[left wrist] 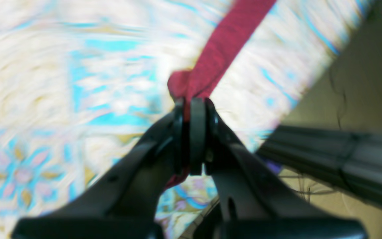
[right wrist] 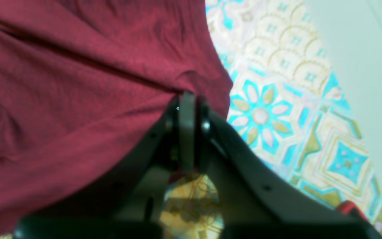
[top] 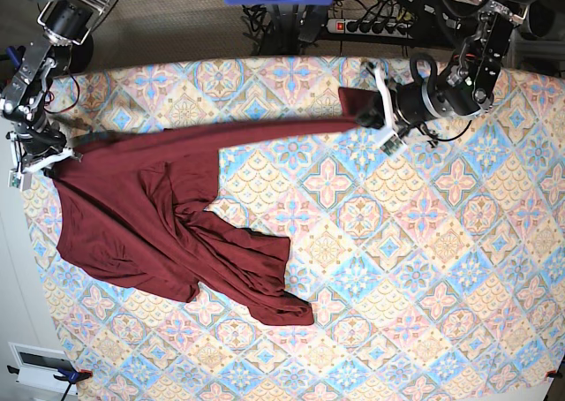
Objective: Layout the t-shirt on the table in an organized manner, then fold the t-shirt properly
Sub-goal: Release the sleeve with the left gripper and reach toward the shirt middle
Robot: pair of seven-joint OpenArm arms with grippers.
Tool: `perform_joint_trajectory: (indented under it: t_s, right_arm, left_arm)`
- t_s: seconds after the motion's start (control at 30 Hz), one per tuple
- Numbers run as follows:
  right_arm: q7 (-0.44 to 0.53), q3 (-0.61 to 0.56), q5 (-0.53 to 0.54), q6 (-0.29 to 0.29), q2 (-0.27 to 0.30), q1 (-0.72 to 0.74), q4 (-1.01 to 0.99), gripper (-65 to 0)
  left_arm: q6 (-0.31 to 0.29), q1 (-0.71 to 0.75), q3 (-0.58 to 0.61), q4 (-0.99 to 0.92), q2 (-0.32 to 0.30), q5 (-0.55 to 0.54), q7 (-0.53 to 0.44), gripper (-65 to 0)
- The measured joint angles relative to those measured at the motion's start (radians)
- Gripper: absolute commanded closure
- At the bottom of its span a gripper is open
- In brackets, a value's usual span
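No readable text, label, brand, number or sign in any view. T-shirt (top: 159, 207) plain maroon, no print. Desk (top: 424, 268) cloth carries only tile and flower pattern, no lettering. Left wrist view motion-blurred; nothing legible there. Power strip (top: 375, 26) beyond desk's far edge too small to show any marking. Small white object (top: 40, 366) on floor at near left corner shows dark panel, nothing legible.

The table (top: 424, 268), clothed in pastel tile pattern, bears the crumpled maroon t-shirt (top: 150, 224) near one end
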Motion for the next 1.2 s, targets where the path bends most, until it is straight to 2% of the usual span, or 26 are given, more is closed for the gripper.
perform_joint_trajectory:
  t_s: [0.17, 0.37, 0.57, 0.67, 0.8, 0.93, 1.0, 1.07, 1.2]
  right_arm:
    - [0.003, 0.0, -0.001, -0.002, 0.0, -0.002, -0.016, 0.0]
    - [0.003, 0.0, -0.004, -0.008, 0.0, -0.002, -0.016, 0.0]
    - [0.003, 0.005, -0.008, -0.008, 0.003, -0.001, -0.017, 0.0]
    - [0.003, 0.005, -0.016, -0.008, 0.001, -0.001, -0.017, 0.0]
    - [0.008, 0.009, -0.088, -0.008, 0.002, 0.0, -0.018, 0.0]
    - [0.006, 0.008, -0.097, -0.008, 0.002, -0.002, -0.015, 0.0]
    - [0.007, 0.008, -0.101, -0.008, 0.002, -0.005, -0.011, 0.0]
    - [0.005, 0.008, -0.1, -0.008, 0.0, -0.005, -0.01, 0.0]
    - [0.004, 0.008, -0.1, -0.008, 0.001, -0.005, -0.008, 0.0]
  left_arm:
    - [-0.002, -0.073, -0.04, -0.026, 0.059, -0.005, -0.029, -11.8]
    - [-0.002, -0.119, -0.037, -0.052, 0.08, 0.009, 0.036, -20.8]
    - [-0.003, -0.173, -0.039, -0.062, 0.083, 0.003, 0.064, -21.2]
    - [-0.005, -0.246, -0.038, -0.159, 0.089, 0.004, 0.042, -21.2]
    - [0.005, -0.38, -0.034, -0.341, 0.178, 0.039, 0.036, -21.3]
    - [0.004, -0.502, 0.077, -0.475, 0.271, 0.15, 0.035, -21.3]
    - [0.0, -0.558, 0.168, -0.539, 0.323, 0.236, -0.03, -21.3]
    - [0.005, -0.594, 0.265, -0.605, 0.356, 0.363, -0.13, -21.3]
    - [-0.008, -0.638, 0.443, -0.766, 0.424, 0.634, -0.269, -21.3]
